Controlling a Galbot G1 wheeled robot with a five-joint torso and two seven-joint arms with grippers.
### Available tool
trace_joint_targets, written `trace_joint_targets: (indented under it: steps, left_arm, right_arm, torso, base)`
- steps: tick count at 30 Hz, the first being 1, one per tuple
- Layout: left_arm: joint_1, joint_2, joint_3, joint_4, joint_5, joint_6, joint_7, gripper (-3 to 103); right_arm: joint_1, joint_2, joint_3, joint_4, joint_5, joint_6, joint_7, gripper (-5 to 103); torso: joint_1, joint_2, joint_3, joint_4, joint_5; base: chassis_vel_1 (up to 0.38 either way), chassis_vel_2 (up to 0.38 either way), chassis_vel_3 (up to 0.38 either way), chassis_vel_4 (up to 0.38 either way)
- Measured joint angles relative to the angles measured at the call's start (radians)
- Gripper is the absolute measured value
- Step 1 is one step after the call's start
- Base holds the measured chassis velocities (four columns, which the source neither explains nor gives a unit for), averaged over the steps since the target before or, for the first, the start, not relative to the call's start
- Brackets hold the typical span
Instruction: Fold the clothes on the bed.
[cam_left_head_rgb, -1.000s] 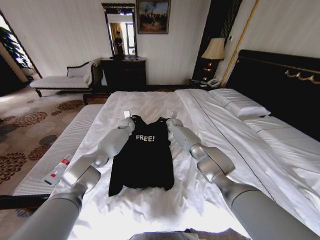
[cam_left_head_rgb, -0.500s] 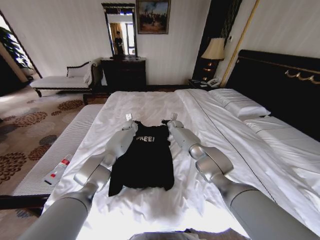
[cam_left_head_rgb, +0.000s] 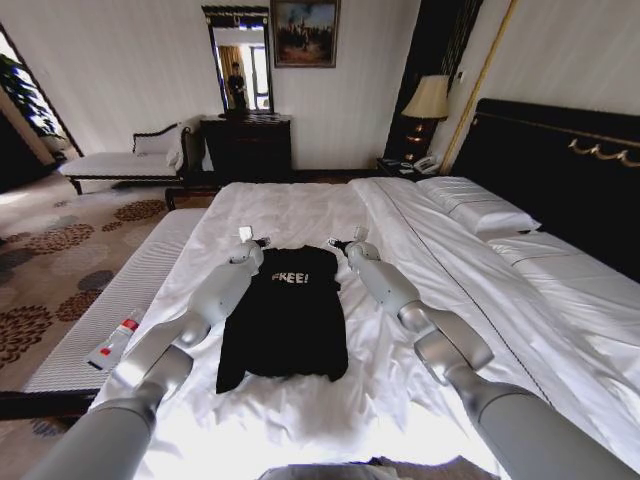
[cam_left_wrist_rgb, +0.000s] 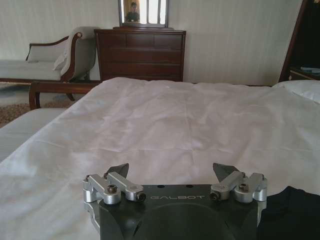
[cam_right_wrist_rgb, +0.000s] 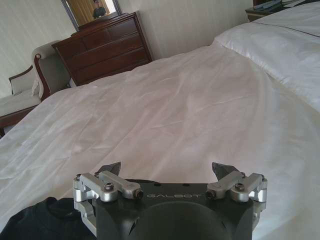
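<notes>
The black T-shirt (cam_left_head_rgb: 286, 310), limp and light, is best pinched at its shoulders, just inside the wide-open, empty left gripper (cam_left_wrist_rgb: 172, 176) and right gripper (cam_right_wrist_rgb: 167, 172).

T-shirt (cam_left_wrist_rgb: 292, 212) cut by frame edge | near hem between arms

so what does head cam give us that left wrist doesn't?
Head view alone: the whole T-shirt flat with its FREE! lettering, both arms, the right gripper by the far right shoulder, the headboard, the lamp. Left wrist view alone: the left gripper up close, open over bare sheet. Both: the bed, a corner of the shirt, the dresser, the chaise.
</notes>
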Motion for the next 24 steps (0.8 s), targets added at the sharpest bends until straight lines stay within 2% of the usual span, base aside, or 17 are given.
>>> trace_joint_targets:
  steps: [1,2,3,4,6,8,11,13,14,15,16,18,19,21,24]
  left_arm:
    - [0.018,0.025,0.003,-0.047,-0.008,-0.001,-0.006,98]
    - [0.071,0.09,-0.009,-0.166,-0.034,-0.004,-0.014,100]
    - [0.094,0.112,-0.021,-0.211,-0.042,-0.005,-0.015,100]
    - [0.094,0.112,-0.021,-0.211,-0.042,-0.005,-0.015,100]
    - [0.189,0.185,-0.073,-0.363,-0.06,-0.01,-0.013,100]
    - [0.273,0.244,-0.122,-0.45,-0.07,-0.012,-0.015,100]
    - [0.34,0.281,-0.161,-0.51,-0.075,-0.012,-0.014,100]
    - [0.477,0.345,-0.249,-0.625,-0.077,-0.015,-0.013,100]
    - [0.477,0.345,-0.249,-0.625,-0.077,-0.015,-0.013,100]
    - [0.539,0.363,-0.288,-0.672,-0.075,-0.018,-0.01,100]
    - [0.56,0.37,-0.3,-0.689,-0.072,-0.02,-0.008,100]
    - [0.712,0.401,-0.391,-0.78,-0.038,-0.037,0.014,100]
    - [0.774,0.405,-0.432,-0.81,-0.024,-0.041,0.023,100]
    - [0.807,0.405,-0.458,-0.827,-0.016,-0.043,0.026,100]
    - [0.984,0.383,-0.587,-0.913,0.016,-0.051,0.042,100]
  right_arm:
    - [-0.018,-0.034,-0.003,0.054,0.032,-0.01,0.014,100]
    - [-0.068,-0.113,0.004,0.17,0.091,-0.031,0.047,100]
    - [-0.095,-0.151,0.013,0.222,0.111,-0.04,0.059,100]
    - [-0.095,-0.151,0.013,0.222,0.111,-0.04,0.059,100]
    - [-0.187,-0.26,0.068,0.38,0.168,-0.058,0.096,100]
    - [-0.271,-0.322,0.112,0.489,0.199,-0.069,0.116,100]
    - [-0.33,-0.358,0.145,0.562,0.212,-0.075,0.126,100]
    - [-0.453,-0.401,0.252,0.71,0.219,-0.082,0.147,100]
    - [-0.453,-0.401,0.252,0.71,0.219,-0.082,0.147,100]
    - [-0.503,-0.411,0.294,0.765,0.22,-0.085,0.151,100]
    - [-0.523,-0.415,0.311,0.786,0.22,-0.086,0.153,100]
    - [-0.684,-0.437,0.413,0.911,0.205,-0.087,0.154,100]
    - [-0.752,-0.439,0.452,0.954,0.199,-0.087,0.155,100]
    - [-0.791,-0.439,0.48,0.98,0.197,-0.088,0.155,100]
    - [-1.014,-0.416,0.631,1.124,0.165,-0.088,0.154,100]
  torso:
    - [0.0,0.0,0.0,0.0004,0.0002]
    - [0.0,0.0,0.0,0.0002,-0.0004]
    - [0.0,0.0,0.0,-0.0001,0.0001]
    - [0.0,0.0,0.0,-0.0001,0.0001]
    - [0.0,0.0,0.0,-0.0016,-0.0004]
    - [0.0,0.0,0.0,-0.002,0.0005]
    - [0.0,0.0,0.0,-0.0018,0.0007]
    - [0.0,0.0,0.0,-0.0004,0.0002]
    - [0.0,0.0,0.0,-0.0004,0.0002]
    - [0.0,0.0,0.0,0.0003,-0.0005]
    - [0.0,0.0,0.0,0.0005,-0.0005]
    - [0.0,0.0,0.0,-0.0003,-0.0003]
    - [0.0,0.0,0.0,-0.0004,0.0003]
    - [0.0,0.0,0.0,-0.0006,0.0006]
    - [-0.001,0.0,0.0,-0.001,0.0004]
  base:
    - [0.0,0.0,0.0,0.0]
    - [0.0,0.0,0.0,0.0]
    - [0.0,0.0,0.0,0.0]
    - [0.0,0.0,0.0,0.0]
    - [0.0,0.0,0.0,0.0]
    - [0.0,0.0,0.0,0.0]
    - [0.0,0.0,0.0,0.0]
    - [0.0,0.0,0.0,0.0]
    - [0.0,0.0,0.0,0.0]
    - [0.0,0.0,0.0,0.0]
    - [0.0,0.0,0.0,0.0]
    - [0.0,0.0,0.0,0.0]
    - [0.0,0.0,0.0,0.0]
    - [0.0,0.0,0.0,0.0]
    - [0.0,0.0,0.0,0.0]
